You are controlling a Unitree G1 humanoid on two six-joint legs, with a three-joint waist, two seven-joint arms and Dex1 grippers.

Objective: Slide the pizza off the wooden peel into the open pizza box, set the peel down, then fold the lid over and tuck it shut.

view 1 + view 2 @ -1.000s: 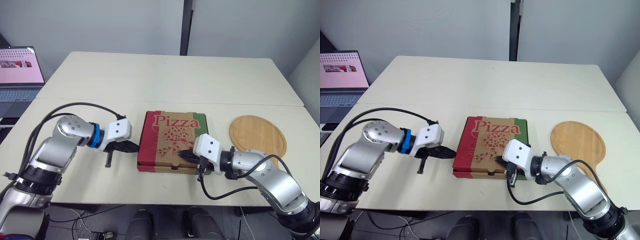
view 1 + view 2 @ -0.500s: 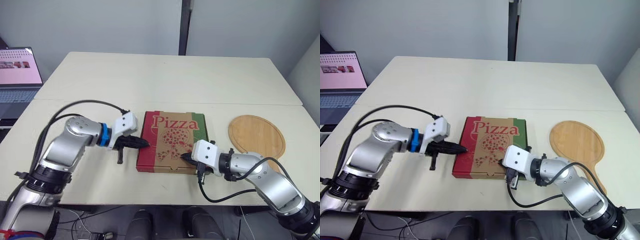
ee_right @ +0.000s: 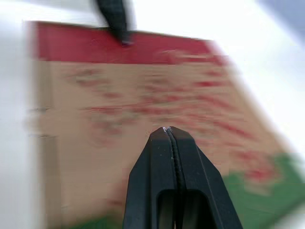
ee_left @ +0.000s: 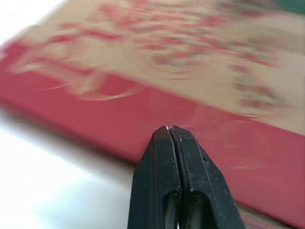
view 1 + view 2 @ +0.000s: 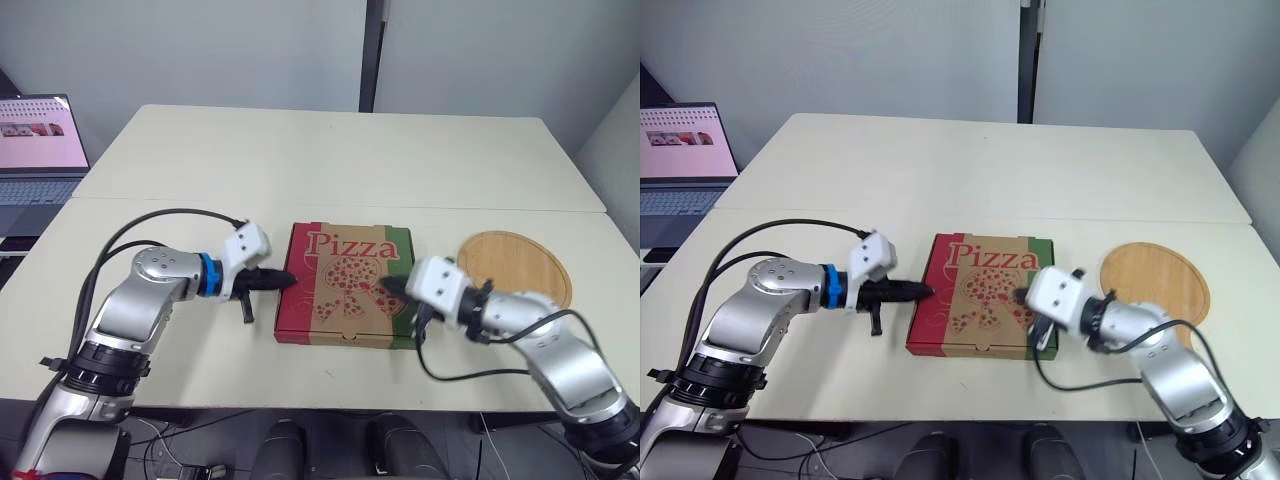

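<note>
box [image 5: 347, 283] lid down, peel [image 5: 520, 265] lying right of it. left gripper [image 5: 287, 280], fingers pressed together, has advanced to the box's left edge; right gripper [image 5: 384, 288], likewise closed, has moved from the front edge onto the lid. tuck judged nearly complete

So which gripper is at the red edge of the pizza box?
The left gripper, at the pizza box's red side; the right gripper is over the lid near the green edge.
</note>
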